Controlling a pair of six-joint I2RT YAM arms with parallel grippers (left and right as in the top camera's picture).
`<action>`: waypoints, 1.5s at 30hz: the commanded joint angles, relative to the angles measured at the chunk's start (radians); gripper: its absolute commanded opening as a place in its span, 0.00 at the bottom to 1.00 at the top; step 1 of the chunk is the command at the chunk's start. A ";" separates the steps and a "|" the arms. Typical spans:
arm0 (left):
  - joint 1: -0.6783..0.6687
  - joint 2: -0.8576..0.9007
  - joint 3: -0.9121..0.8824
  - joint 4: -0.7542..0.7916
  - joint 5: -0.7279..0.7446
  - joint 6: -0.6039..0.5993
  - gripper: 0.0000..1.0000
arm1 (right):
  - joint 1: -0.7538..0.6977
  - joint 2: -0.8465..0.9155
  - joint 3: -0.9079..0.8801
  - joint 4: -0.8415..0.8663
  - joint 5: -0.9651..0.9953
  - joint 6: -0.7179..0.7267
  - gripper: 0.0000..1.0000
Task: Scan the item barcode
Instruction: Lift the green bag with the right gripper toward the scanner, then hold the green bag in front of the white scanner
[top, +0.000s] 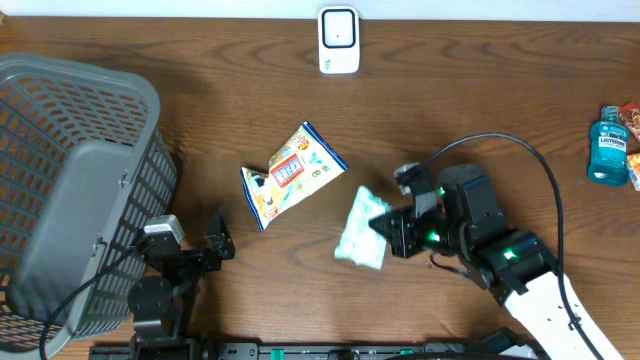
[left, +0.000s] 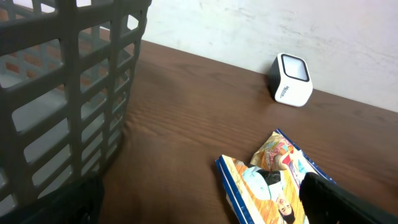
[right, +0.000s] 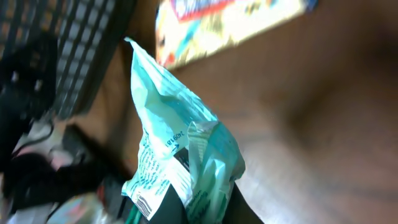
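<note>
Right gripper (top: 388, 232): jaws closed together, clamped on one edge of the teal pouch (top: 361, 240).
Pouch position: held at the fingertips, right of table ctr, on the near side. It is lifted clear of the table.
Pouch detail: crumpled film pack w/ white printed panels. A barcode (right: 144, 205) is seen at the pouch's lower end in the right wrist view, partly blurred.
Left gripper (top: 221, 246): fingers spread fully apart, nothing btwn them. It is positioned near-left, just beside the basket (top: 70, 190).
Scanner (top: 339, 40): small white unit w/ a dark window, set upright at the far edge, approx. ctr. It is well apart from the pouch.
Snack packet (top: 292, 172): colourful flat pack w/ a blue border, laid on the table (top: 480, 90) btwn the scanner and the near side. It is located just left of and beyond the pouch, w/ a small gap seen from overhead. Its right corner lies close to the straight line from pouch to scanner.
Basket detail: grey plastic mesh, taking up the left side. Its wall fills the left part of the left wrist view.
Mouthwash bottle (top: 607, 147): blue-green, placed at the right edge, well clear of the pouch.
Orange pack (top: 630, 112): just beside the bottle, cut off by the frame edge.
Cable (top: 545, 175): black loop arched over the right arm, right of the pouch.
Table detail: dark wood grain. Bare surface is seen btwn the snack packet and the scanner.
</note>
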 joint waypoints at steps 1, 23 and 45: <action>0.003 0.000 -0.016 -0.025 0.016 0.002 1.00 | -0.001 0.016 0.003 0.076 0.219 -0.002 0.01; 0.003 0.000 -0.016 -0.025 0.016 0.002 1.00 | 0.057 0.515 0.009 1.336 0.623 -0.808 0.01; 0.003 0.000 -0.016 -0.025 0.016 0.002 1.00 | -0.024 1.236 0.701 1.513 0.647 -0.984 0.01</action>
